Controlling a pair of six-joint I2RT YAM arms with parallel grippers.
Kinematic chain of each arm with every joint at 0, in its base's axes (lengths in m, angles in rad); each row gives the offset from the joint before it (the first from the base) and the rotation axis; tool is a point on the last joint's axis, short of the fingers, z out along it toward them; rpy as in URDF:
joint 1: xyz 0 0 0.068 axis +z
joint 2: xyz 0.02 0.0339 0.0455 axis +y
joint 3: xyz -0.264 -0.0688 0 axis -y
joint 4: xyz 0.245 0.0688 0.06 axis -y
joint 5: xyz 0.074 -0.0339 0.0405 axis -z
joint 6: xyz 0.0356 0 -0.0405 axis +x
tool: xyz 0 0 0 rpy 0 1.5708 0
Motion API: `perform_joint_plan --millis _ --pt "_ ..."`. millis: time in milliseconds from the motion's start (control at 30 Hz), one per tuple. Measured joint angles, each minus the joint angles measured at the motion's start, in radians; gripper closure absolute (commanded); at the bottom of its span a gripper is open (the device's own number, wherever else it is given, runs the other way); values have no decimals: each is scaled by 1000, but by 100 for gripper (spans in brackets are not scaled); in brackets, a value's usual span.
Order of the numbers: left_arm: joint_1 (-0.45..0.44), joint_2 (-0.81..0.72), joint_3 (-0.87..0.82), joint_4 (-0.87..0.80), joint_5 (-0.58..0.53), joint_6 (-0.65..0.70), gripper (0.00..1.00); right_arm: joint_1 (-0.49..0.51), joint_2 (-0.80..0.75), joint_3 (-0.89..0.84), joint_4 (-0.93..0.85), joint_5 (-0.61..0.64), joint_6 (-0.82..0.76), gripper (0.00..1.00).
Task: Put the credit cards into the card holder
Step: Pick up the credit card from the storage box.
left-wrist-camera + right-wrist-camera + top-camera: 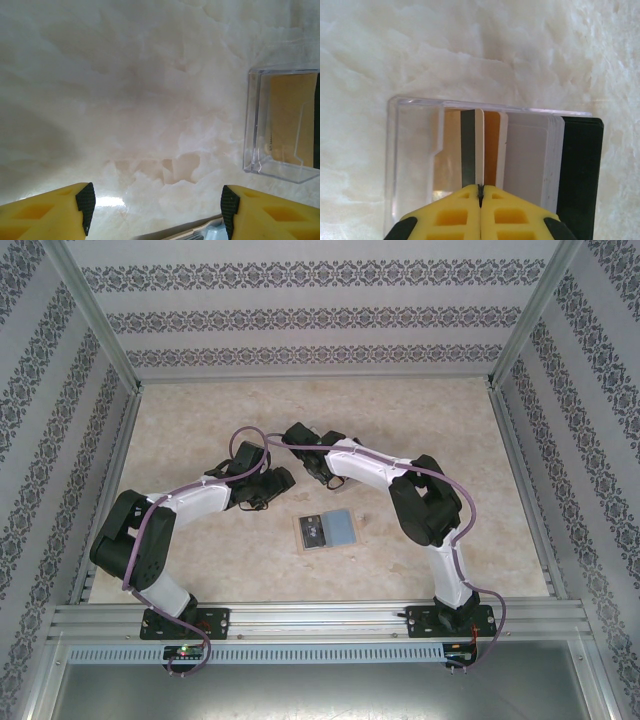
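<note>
Finds clear plastic box (415, 150) on marbled surface (125, 90), walls enclosing upright credit cards (530, 155): white, orange, black. Records right hand (480, 189) at the box's near wall, fingers pressed together over card edges; cannot tell whether one is pinched. Places left hand (155, 200) near the box, fingers apart, holding nothing. Locates card holder (327, 530) near the box, lying open, dark and bluish cards inside. Notes print on the orange card, too small to read.
</note>
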State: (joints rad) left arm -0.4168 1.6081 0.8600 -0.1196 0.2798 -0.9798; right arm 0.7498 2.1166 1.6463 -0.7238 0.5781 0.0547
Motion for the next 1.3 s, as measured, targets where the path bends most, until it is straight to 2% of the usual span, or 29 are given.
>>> perform_joint_plan --millis 300,567,767,933,1133,1300 --pt "0 0 0 0 0 0 31 -8 -22 -6 -6 -25 2 100" --pt "0 0 0 0 9 0 31 -33 -164 -45 -16 -158 72 100" --pt "11 -4 0 27 71 0 30 -148 -409 -203 76 -398 222 100" --pt "16 -3 0 150 182 -38 26 -283 -616 -475 303 -679 454 100" --pt "18 26 1 376 338 -135 25 -316 -687 -697 558 -917 703 100" --pt "18 71 3 504 431 -201 31 -316 -689 -782 708 -1018 832 100"
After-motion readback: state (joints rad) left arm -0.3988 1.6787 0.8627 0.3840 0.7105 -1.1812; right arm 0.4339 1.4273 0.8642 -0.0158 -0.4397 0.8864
